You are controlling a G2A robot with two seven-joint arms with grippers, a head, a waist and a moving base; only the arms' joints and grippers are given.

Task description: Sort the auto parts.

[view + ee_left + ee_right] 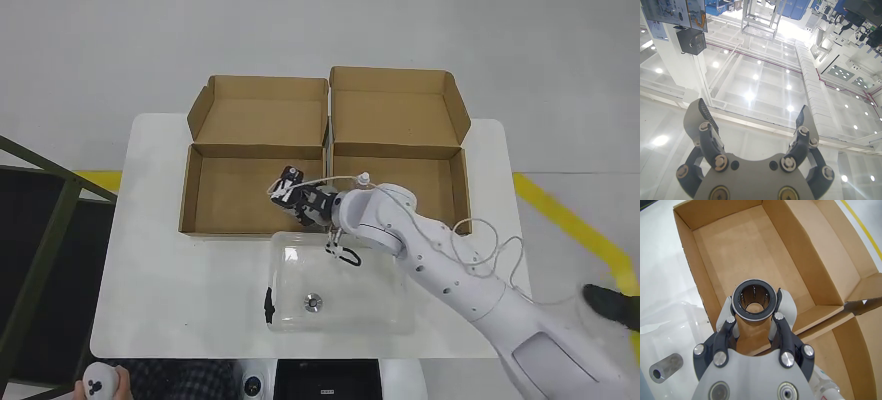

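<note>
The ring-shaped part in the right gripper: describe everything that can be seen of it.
It is a short hollow cylinder, like a bearing sleeve. Its end face is a black ring with a thin bright metal edge; lengthwise rows of small shiny balls line the bore, which is open right through. The right gripper is shut on its outer wall from two sides. It hangs, bore facing the wrist camera, over the bare floor of an open cardboard box; nothing else touches it.

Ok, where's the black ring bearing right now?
In the right wrist view the right claw grips the bearing over the left cardboard box, near its wall beside the clear tray.
</note>
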